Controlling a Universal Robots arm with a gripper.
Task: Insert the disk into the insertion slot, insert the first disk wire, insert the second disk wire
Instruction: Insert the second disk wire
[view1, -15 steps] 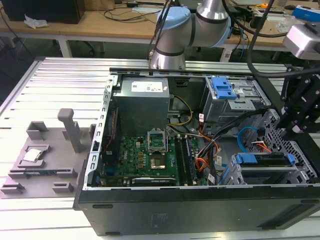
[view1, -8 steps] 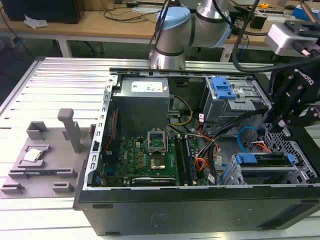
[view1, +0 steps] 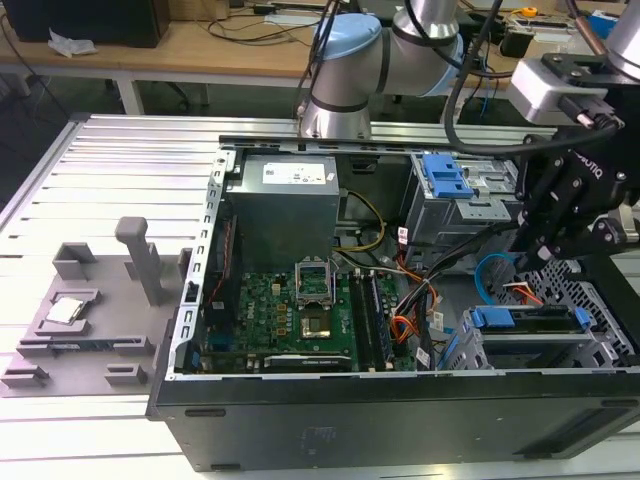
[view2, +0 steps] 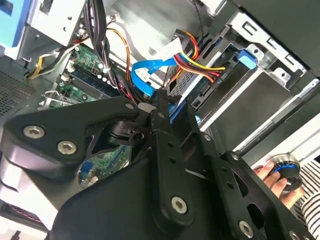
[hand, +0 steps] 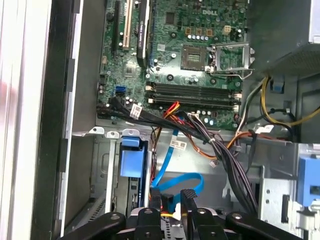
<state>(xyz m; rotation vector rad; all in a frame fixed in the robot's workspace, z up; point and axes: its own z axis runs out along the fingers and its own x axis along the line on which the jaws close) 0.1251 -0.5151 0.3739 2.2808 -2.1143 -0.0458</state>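
outside the case, on the exterior view's left of the green motherboard (view1: 290, 310), one grey plastic fixture block (view1: 90, 320) lies on the ribbed metal table (view1: 130, 170), kept out of the arm's working space. the motherboard lies flat in the one black open computer case (view1: 300, 440), whose side is off so the arm can reach in from above.

on the exterior view's right of the motherboard stand two drive cages. the farther one is a grey metal cage (view1: 480, 205) with one ribbed blue plastic latch (view1: 445, 177). the nearer one is the silver-grey perforated insertion slot (view1: 592, 305). the one flat grey disk in its bright blue plastic carrier (view1: 525, 320) sits inside this slot, so i judge the first step done.

the one black gripper (view2: 152, 114) hangs over the case's end behind the disk, its fingers part open. they stand apart around the one blue flat wire (view2: 150, 67), which is to meet the disk's back, though the plug itself is hidden. one bundle of red, yellow and black wires (view2: 200, 62) runs to the disk; whether it is seated i cannot tell.

beyond the disk from the motherboard, one person's hand (view2: 265, 175) rests on a round knob.
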